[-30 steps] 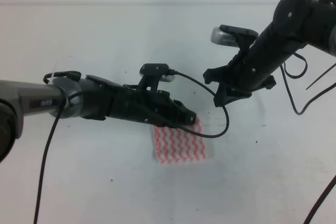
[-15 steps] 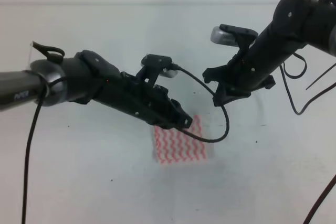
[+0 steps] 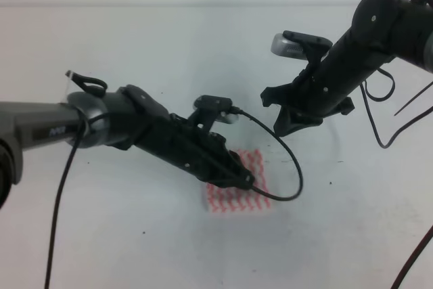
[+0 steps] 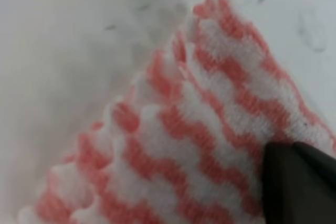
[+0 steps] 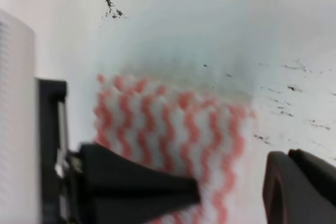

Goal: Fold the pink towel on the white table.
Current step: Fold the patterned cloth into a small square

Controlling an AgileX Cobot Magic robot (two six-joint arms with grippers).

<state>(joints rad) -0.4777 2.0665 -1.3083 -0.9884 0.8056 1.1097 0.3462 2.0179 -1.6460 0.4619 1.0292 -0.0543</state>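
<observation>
The pink towel (image 3: 258,167) lies as a small rectangle in the middle of the white table (image 3: 135,235). My left gripper (image 3: 247,181) reaches in from the left, with its tip low over the towel's middle and hiding the upper left part. In the left wrist view the towel (image 4: 199,108) fills much of the frame. A single dark finger (image 4: 302,182) rests on it at the lower right, and the other finger is hidden. My right gripper (image 3: 279,113) hangs closed above the table, up and to the right of the towel and clear of it. The towel (image 5: 173,119) also shows in the right wrist view.
A black cable (image 3: 294,174) loops from the left wrist camera down past the towel's right edge. The left gripper's dark tip (image 5: 142,182) crosses the right wrist view over the towel. Small dark specks dot the table around the towel.
My left gripper has moved from the towel's upper edge down and right over its middle. The towel's left edge has shifted slightly right. The right arm has barely moved.
</observation>
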